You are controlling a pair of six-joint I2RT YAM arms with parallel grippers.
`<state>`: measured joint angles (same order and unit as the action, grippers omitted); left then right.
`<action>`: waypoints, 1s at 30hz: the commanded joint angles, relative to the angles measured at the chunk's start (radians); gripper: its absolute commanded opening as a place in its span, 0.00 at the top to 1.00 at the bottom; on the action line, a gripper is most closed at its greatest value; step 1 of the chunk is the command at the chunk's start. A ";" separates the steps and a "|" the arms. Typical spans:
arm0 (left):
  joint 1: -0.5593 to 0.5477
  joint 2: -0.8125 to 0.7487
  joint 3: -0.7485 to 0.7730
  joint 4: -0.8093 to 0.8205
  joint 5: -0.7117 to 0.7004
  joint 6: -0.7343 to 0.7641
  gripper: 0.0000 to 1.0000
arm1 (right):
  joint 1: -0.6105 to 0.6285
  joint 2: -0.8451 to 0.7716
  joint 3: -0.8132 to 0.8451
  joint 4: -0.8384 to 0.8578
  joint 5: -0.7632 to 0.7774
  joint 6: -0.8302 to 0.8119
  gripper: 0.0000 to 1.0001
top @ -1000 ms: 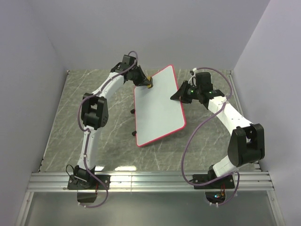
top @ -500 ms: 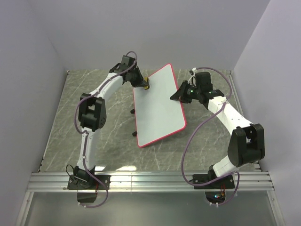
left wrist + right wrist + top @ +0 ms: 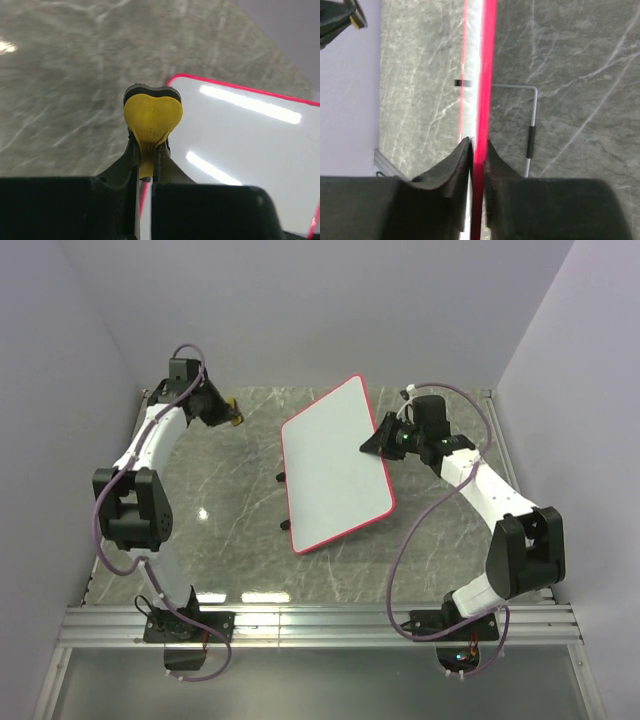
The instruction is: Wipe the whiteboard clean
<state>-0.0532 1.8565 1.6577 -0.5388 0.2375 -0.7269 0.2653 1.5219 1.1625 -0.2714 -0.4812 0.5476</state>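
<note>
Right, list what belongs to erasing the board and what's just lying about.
Job: large white board with red-pink frame and thin grey wire stand; yellow heart-shaped eraser in the left gripper; right gripper clamping the board's edge.
Lying about: grey marbled table.

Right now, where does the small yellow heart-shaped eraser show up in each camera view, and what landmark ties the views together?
Top external: the small yellow heart-shaped eraser sits upper left, in the left pincer, off the board.
Left wrist: centre of the picture, clamped.
Right wrist: a yellow sliver in the top-left corner.
Shared landmark: the white board with red-pink frame, edge-on in the right wrist view.
</note>
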 commanded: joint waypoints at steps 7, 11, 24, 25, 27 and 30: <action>0.016 -0.082 -0.304 -0.112 -0.217 0.139 1.00 | 0.087 -0.092 -0.064 -0.284 0.101 -0.126 0.28; 0.016 -0.108 -0.407 -0.086 -0.234 0.133 0.99 | 0.089 -0.184 -0.050 -0.325 0.154 -0.123 0.16; 0.016 -0.174 -0.498 -0.093 -0.264 0.132 0.37 | 0.088 -0.503 -0.124 -0.413 0.211 -0.101 0.13; 0.015 -0.186 -0.501 -0.096 -0.264 0.129 0.34 | 0.087 -0.534 -0.124 -0.417 0.217 -0.101 0.13; 0.013 -0.203 -0.507 -0.101 -0.265 0.132 0.25 | 0.089 -0.581 -0.123 -0.439 0.240 -0.101 0.12; 0.009 -0.212 -0.503 -0.119 -0.277 0.133 0.14 | 0.089 -0.627 -0.119 -0.471 0.268 -0.104 0.12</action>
<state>-0.0357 1.6932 1.1557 -0.6403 -0.0151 -0.6018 0.3531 0.9493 1.0389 -0.7021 -0.2623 0.4484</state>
